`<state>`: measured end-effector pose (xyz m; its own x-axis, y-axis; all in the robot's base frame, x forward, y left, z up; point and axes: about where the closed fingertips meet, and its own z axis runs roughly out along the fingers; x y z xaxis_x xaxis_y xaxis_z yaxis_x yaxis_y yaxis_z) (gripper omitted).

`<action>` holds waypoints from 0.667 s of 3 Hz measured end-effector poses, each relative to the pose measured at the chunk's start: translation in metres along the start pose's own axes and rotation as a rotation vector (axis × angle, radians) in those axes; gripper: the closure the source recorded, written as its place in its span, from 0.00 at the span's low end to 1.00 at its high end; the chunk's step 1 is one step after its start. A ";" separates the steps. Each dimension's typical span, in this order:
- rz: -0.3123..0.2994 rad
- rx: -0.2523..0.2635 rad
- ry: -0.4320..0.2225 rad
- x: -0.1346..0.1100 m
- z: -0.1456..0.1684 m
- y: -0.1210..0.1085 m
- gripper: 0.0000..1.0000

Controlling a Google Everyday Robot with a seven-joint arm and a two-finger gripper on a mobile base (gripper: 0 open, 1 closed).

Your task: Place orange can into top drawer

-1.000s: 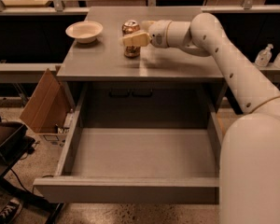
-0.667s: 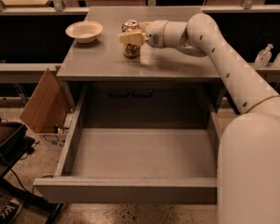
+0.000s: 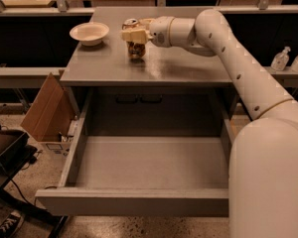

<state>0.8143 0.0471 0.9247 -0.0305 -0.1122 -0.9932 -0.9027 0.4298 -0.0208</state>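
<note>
The orange can (image 3: 135, 49) stands at the back middle of the grey cabinet top (image 3: 188, 68), its silver top showing above my gripper. My gripper (image 3: 134, 34) reaches in from the right and is shut around the can's waist, with one cream finger (image 3: 131, 34) across its front. The can looks slightly tilted, and its base is at or just above the surface. The top drawer (image 3: 134, 202) is pulled fully open below the cabinet front, wide and shallow, with nothing inside it. My white arm (image 3: 238, 53) spans the right side of the view.
A cream round bowl (image 3: 89, 32) sits on the cabinet top left of the can. A cardboard box (image 3: 47, 108) leans on the floor to the left. Clear bottles (image 3: 280, 58) stand on a shelf to the right. A black object (image 3: 5, 152) lies at lower left.
My gripper has moved a little left and closed around the can. The can's top has shifted slightly left and up with it.
</note>
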 end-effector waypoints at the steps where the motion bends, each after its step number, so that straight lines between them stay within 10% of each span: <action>1: 0.001 -0.006 -0.002 0.000 0.003 0.002 1.00; 2: 0.004 -0.048 -0.052 -0.026 -0.003 0.028 1.00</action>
<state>0.7885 0.0593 0.9503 -0.0130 -0.0630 -0.9979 -0.9220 0.3869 -0.0124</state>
